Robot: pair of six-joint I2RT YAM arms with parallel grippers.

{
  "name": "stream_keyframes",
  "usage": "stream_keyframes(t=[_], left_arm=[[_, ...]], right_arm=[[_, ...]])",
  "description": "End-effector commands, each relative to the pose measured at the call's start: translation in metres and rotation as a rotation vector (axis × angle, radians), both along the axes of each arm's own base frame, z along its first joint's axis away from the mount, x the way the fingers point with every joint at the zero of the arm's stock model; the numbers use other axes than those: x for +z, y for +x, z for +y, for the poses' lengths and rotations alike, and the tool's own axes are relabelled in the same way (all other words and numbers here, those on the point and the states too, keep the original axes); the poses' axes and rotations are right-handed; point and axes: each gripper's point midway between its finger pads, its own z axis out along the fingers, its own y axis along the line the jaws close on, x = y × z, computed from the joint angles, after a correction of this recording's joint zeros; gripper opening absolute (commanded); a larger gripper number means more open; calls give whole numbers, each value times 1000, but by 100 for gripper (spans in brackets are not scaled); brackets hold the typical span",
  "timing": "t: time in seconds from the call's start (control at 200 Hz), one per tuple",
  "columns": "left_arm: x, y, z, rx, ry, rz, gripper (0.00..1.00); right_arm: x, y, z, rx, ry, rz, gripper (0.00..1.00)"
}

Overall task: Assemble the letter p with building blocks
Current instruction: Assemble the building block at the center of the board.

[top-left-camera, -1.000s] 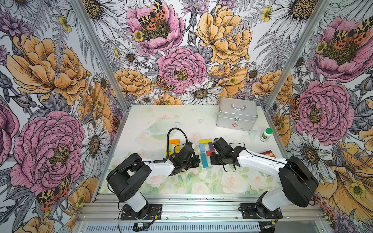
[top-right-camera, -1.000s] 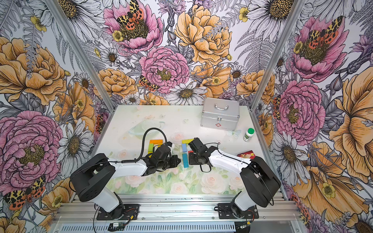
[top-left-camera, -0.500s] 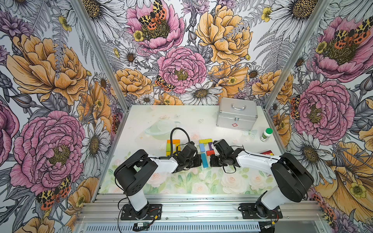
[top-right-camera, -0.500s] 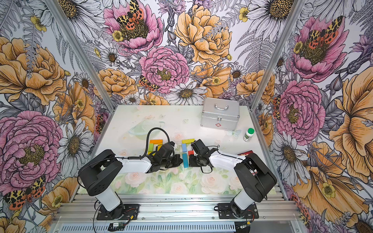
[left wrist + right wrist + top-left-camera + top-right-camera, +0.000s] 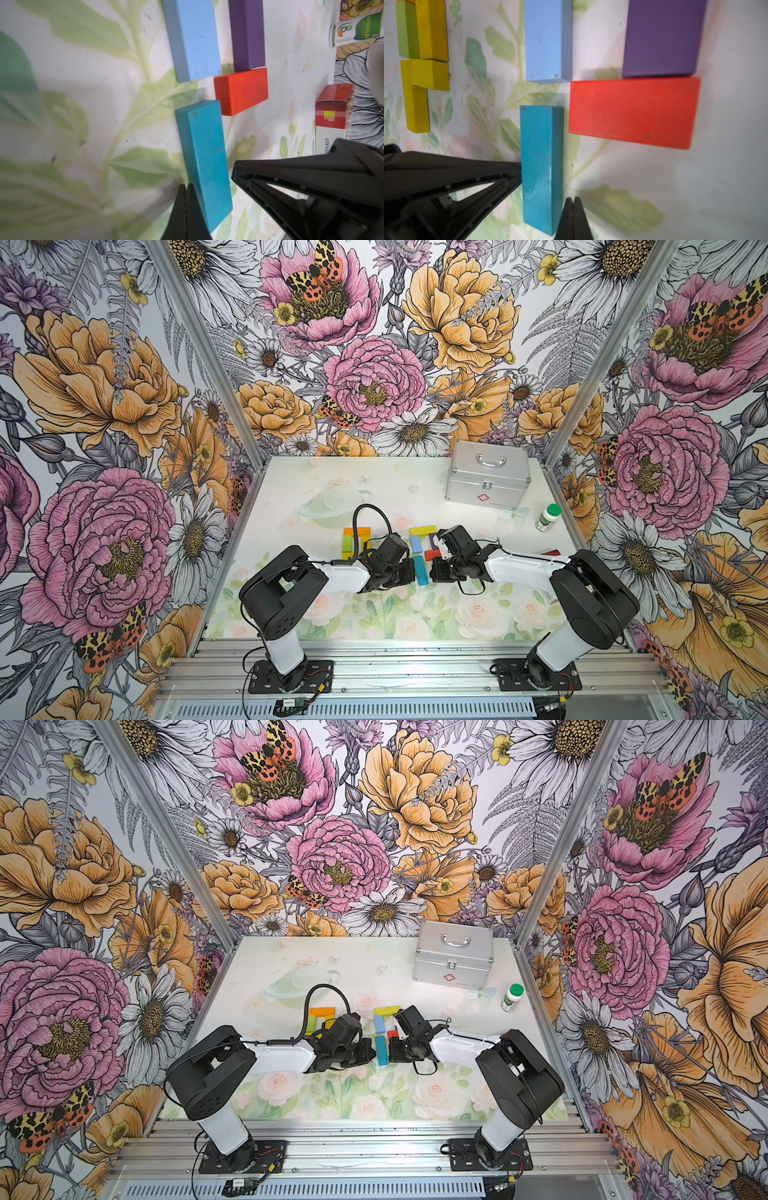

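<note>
Done: p's basically built.
To do: I'd just straighten the blue block (image 5: 420, 570).
Left end effector (image 5: 185, 187): pinched closed, empty.
Right end effector (image 5: 572, 198): closed too, opposite side.

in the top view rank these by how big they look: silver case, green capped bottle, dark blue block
In a top view, largest to smallest:
1. silver case, by far the largest.
2. green-capped bottle and dark blue block: these look about alike. The bottle stands upright, farther from the camera, so I would not rank them.
</note>
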Motion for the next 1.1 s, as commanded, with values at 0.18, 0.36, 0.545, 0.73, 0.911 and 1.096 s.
stream_keyframes(t=[0.18,0.36,0.545,0.73,0.911,1.096], left_arm=[[-2,3,-9,-16,-17,29,0],[-3,4,-9,-18,-16,34,0],[-5,4,-9,-17,-15,36,0],[-5,6,-9,-15,-16,39,0],[-4,9,-12,-15,-25,39,0],[-2,12,-12,-12,-35,39,0]], right_arm=[[-3,7,4,7,23,-7,0],[-3,10,6,12,30,-2,0],[-3,13,9,12,34,-2,0],[-2,17,11,11,38,-2,0],[-4,19,13,12,39,4,0],[-3,21,13,9,43,6,0]])
